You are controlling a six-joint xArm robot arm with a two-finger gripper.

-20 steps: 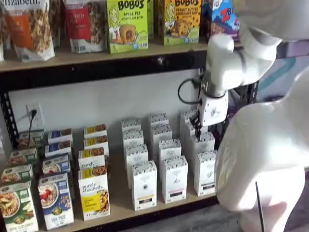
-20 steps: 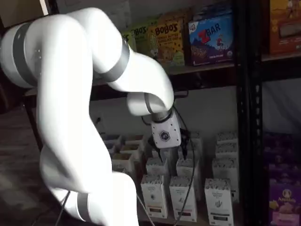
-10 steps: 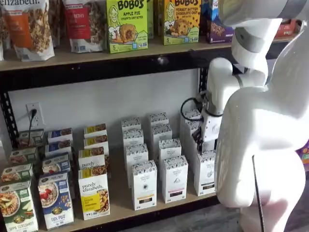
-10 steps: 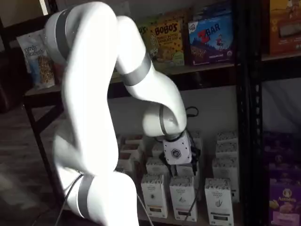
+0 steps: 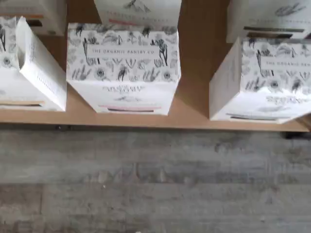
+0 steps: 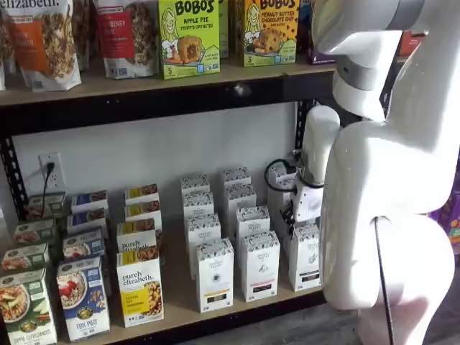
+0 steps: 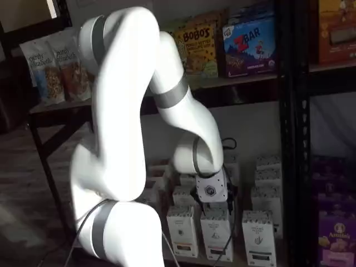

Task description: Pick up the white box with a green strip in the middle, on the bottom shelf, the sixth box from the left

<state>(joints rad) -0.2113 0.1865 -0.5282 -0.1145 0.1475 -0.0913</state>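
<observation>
Gripper [image 6: 293, 214] is seen lowered since the earlier frames, now in front of the bottom shelf's edge, between the middle and right-end front white boxes; its jaws are spread to their widest, nothing held. Arm links are swung further across both shelf views, and speckled box tops are seen from above in the wrist view.

The bottom shelf [image 6: 180, 298], a pale wooden board, is carrying rows of cartons. The white box [image 6: 305, 256] is standing upright on it at the front edge. Two more white cartons [image 6: 259, 265] are standing beside that box, and a purely elizabeth box [image 6: 139, 287] is sitting beyond them.
</observation>
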